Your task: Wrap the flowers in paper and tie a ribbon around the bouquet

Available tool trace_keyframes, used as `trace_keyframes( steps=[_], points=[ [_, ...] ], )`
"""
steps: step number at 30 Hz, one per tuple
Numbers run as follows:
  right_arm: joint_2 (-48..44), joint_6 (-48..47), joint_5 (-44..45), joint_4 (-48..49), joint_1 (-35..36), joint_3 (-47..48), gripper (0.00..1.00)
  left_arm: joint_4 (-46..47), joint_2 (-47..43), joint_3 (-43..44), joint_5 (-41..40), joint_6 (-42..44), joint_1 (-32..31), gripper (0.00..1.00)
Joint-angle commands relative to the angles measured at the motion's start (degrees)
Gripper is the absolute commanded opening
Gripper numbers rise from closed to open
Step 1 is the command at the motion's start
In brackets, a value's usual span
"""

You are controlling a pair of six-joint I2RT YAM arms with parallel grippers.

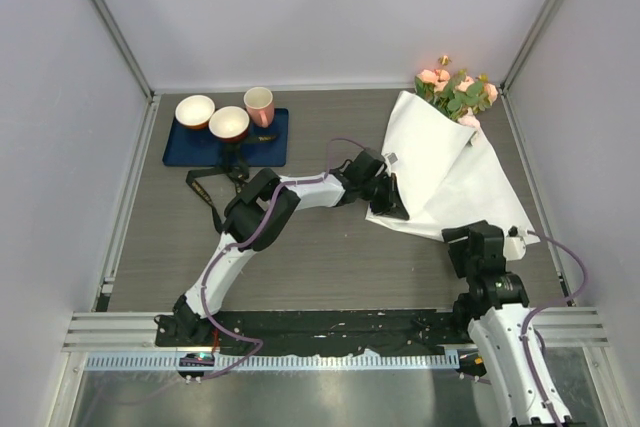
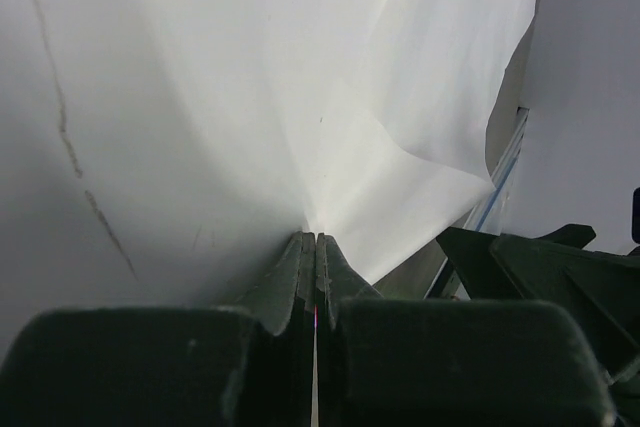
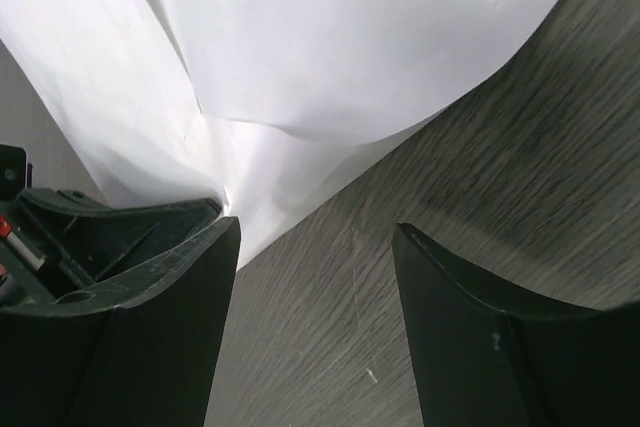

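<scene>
Left end effector [image 2: 315,240] is pressed fully shut, and the paper [image 1: 440,162] funnels into a crease right at its tips, so it appears to have a thin pinch of the sheet's near-left edge. Right end effector [image 3: 313,229] stands wide apart and holds nothing. In its own view the bare worktop [image 3: 520,147] shows between its jaws, and the paper's curled lower edge sits just ahead and to the left. From above, the sheet lies loosely folded on the right half of the worktop, with the flowers [image 1: 457,92] poking out of its far end near the back corner. The ribbon [image 1: 203,190] lies well apart to the left, beside the blue mat [image 1: 275,142]. The step in hand looks like rolling the paper into a cone around the stems. To do it well, the left pinch should draw its edge across and over the stems in a low arc rather than upward, since a thin sheet held at one point is likely to tear or crumple. The right end effector would best catch or press the opposite edge close to the stem end, so the bunch does not slide out. The wrap should be snug before either arm goes for the ribbon.
</scene>
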Motion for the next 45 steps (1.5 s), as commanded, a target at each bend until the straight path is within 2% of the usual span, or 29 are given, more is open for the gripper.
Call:
trace_keyframes(
  steps=[1,4,10,12,16,17,21,28,37,41,42,44,45],
  points=[
    [-0.67,6.78,8.62,2.69,-0.13,-2.65,0.69,-12.32,3.32,-0.88,-4.82,2.97,-0.01,0.0],
    [1.09,8.99,9.77,4.89,-0.22,-4.77,0.69,-13.12,3.85,0.09,-3.85,2.88,-0.1,0.0],
    [-0.38,10.93,13.02,5.07,-0.22,-7.67,0.56,-12.59,4.11,-0.79,-3.5,2.53,-0.01,0.0],
    [-2.41,10.32,14.6,5.24,-0.22,-8.19,0.44,-12.16,4.29,-0.79,-3.32,2.18,-0.01,0.0],
    [-6.9,5.5,17.5,6.56,-0.22,-8.55,0.33,-12.94,4.73,0.09,-3.59,2.0,-0.01,0.0],
    [-7.95,4.09,17.77,7.61,-0.22,-8.03,0.21,-13.47,4.82,0.18,-3.67,2.0,-0.01,0.0],
    [-7.26,-5.29,17.86,10.95,-0.22,-6.18,0.0,-14.35,5.25,0.71,-3.94,2.09,-0.01,0.0],
    [1.96,-21.12,14.17,18.07,-0.05,1.46,0.0,-14.97,5.96,1.14,-4.38,2.09,-0.01,0.0],
    [9.96,-32.65,3.01,25.28,3.2,8.85,0.0,-15.06,6.22,0.88,-4.73,2.27,-0.01,0.0],
    [19.69,-36.26,1.6,26.51,10.13,13.67,0.0,-15.14,6.4,0.88,-4.82,2.44,-0.01,0.0],
    [21.64,-38.18,1.77,27.04,14.5,14.73,0.0,-15.14,6.4,0.88,-4.82,2.44,-0.01,0.0],
    [25.42,-40.21,2.3,28.09,18.22,18.41,0.0,-15.05,6.4,0.71,-4.82,2.62,-0.01,0.0],
    [30.57,-42.92,1.69,28.18,21.28,20.09,0.0,-14.88,6.05,0.62,-4.99,2.62,-0.01,0.0]
  ],
)
